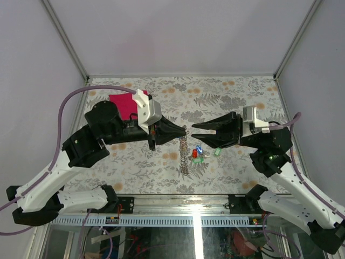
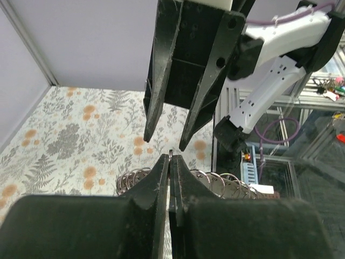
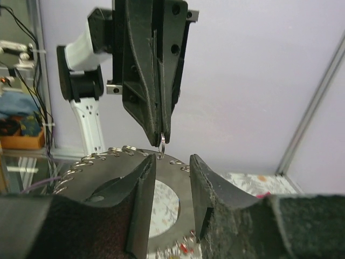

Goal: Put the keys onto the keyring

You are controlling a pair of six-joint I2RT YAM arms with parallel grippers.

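Clamping the left gripper [image 1: 182, 130] shut on the top edge of the upright keyring [image 1: 184, 149] at table centre, keeping the right gripper [image 1: 194, 133] at three o'clock of it, narrowly parted and empty, with the keys [image 1: 198, 154] lying at four o'clock.

magenta cloth square [image 1: 121, 102], floral-patterned table [image 1: 232, 97]

Most of the keyring [image 2: 215, 182] shows below the left gripper [image 2: 170, 158]; the keys [image 1: 198, 153] by the right gripper [image 1: 194, 128] are too tiny to count.
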